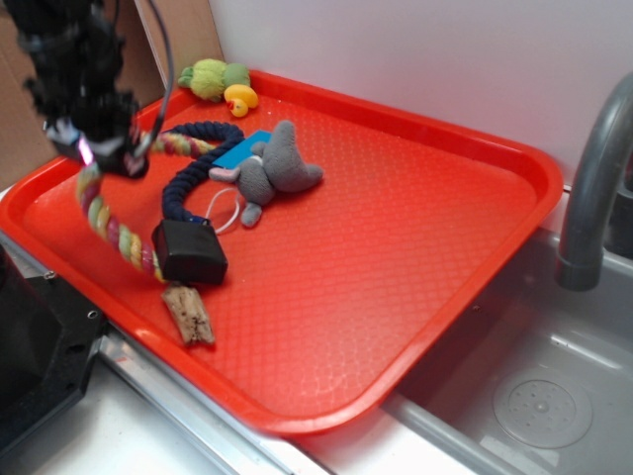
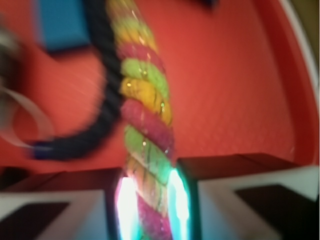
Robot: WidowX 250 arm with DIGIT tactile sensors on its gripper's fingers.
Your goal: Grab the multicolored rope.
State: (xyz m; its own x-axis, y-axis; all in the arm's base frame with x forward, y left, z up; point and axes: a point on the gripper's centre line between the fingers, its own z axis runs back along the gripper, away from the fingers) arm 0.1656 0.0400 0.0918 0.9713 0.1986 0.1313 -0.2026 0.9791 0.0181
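The multicolored rope, braided in yellow, pink and light green, curves along the left side of the red tray. My gripper is over the rope's upper bend at the tray's far left. In the wrist view the rope runs straight down between the two lit pads, which press on both of its sides. My gripper is shut on it. The rope's lower end passes behind a black box.
A dark navy rope lies right beside the multicolored one. A grey plush animal, a blue card, a wooden piece, a green plush and a yellow duck share the tray. A sink and faucet lie to the right.
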